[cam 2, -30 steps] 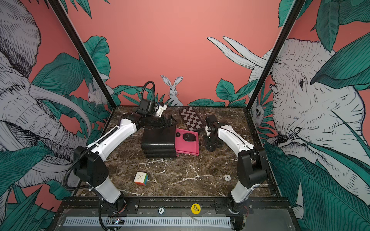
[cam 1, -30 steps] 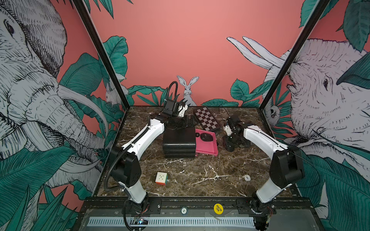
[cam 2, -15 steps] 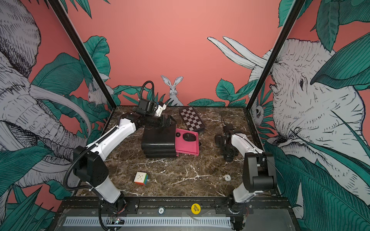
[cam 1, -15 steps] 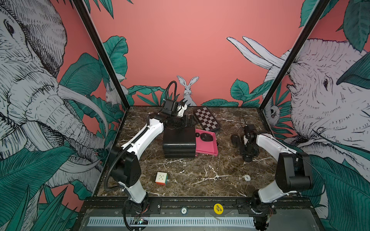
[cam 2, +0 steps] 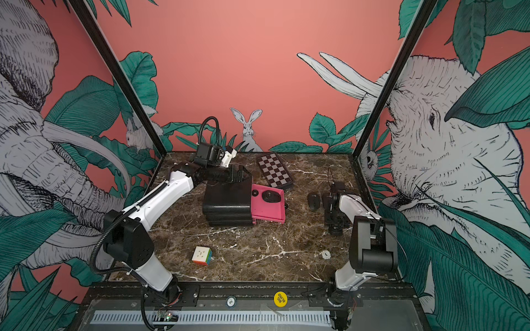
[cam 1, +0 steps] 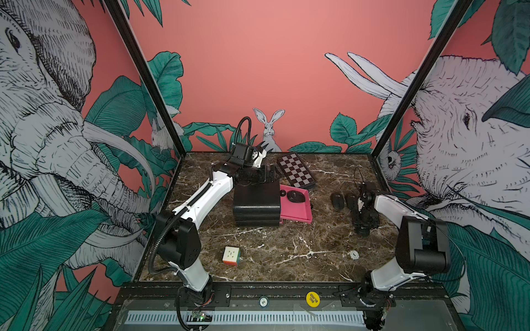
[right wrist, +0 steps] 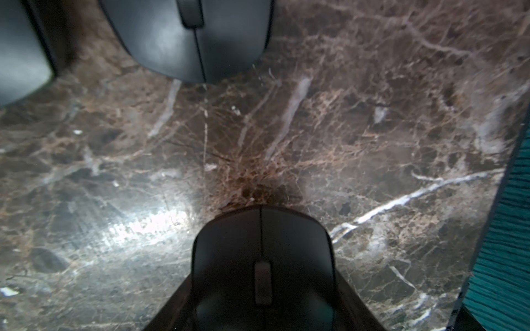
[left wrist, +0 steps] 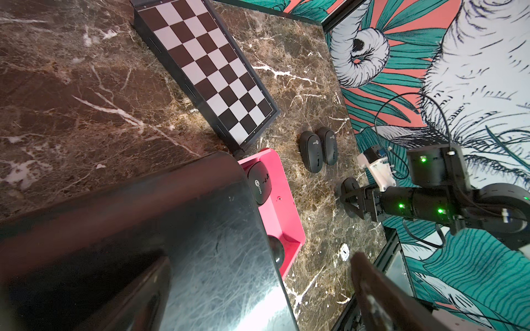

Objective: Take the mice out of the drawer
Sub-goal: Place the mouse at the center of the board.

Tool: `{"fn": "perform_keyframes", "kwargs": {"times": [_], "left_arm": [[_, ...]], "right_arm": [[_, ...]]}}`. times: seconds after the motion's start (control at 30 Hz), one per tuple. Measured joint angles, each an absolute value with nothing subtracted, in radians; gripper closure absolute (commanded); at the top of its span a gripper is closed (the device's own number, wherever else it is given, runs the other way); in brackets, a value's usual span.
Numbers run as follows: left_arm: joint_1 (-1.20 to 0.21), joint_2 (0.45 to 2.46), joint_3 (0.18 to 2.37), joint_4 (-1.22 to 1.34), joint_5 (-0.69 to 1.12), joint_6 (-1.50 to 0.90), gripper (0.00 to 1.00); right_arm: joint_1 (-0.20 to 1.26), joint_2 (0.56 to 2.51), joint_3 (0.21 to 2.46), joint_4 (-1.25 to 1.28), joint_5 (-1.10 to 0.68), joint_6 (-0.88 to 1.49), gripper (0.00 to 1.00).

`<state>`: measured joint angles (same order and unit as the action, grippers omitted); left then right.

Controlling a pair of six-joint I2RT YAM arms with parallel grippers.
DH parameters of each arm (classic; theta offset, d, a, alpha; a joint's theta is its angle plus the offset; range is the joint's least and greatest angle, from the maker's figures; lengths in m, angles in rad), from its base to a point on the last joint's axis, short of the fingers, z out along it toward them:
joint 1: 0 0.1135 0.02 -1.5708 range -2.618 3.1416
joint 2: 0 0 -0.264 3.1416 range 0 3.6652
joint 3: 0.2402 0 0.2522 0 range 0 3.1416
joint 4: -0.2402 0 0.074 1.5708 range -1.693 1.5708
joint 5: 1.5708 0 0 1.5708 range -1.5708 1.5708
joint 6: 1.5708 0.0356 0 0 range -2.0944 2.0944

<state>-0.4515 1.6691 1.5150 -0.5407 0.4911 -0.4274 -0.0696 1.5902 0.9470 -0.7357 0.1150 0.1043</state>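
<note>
The pink drawer stands pulled out to the right of the black cabinet. One black mouse lies in it. Two more black mice lie side by side on the marble at the right. Just in front of them my right gripper points steeply down, shut on another black mouse held low over the table. My left gripper is open at the cabinet's back top edge, its fingers spread wide over the cabinet top.
A chessboard lies behind the drawer near the back wall. A multicoloured cube sits front left on the marble table, and a small white disc front right. The right wall is close to my right arm.
My right arm has swung from beside the drawer to the right and front with the mouse, and come down in front of the two mice on the table. The left arm has not moved.
</note>
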Motion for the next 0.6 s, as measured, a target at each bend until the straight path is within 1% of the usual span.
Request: {"fn": "perform_keyframes", "kwargs": {"times": [0.17, 0.47, 0.6], "left_arm": [[-0.451, 1.667, 1.509, -0.532, 0.489, -0.430, 0.01], [-0.451, 1.667, 1.508, -0.526, 0.485, -0.435, 0.01], [-0.451, 1.667, 1.508, -0.525, 0.482, -0.435, 0.01]], "right_arm": [[-0.071, 1.654, 0.952, -0.723, 0.089, 0.099, 0.46], [-0.079, 1.688, 0.987, -0.746, 0.070, 0.093, 0.45], [-0.083, 1.688, 0.987, -0.747, 0.070, 0.093, 0.36]]}}
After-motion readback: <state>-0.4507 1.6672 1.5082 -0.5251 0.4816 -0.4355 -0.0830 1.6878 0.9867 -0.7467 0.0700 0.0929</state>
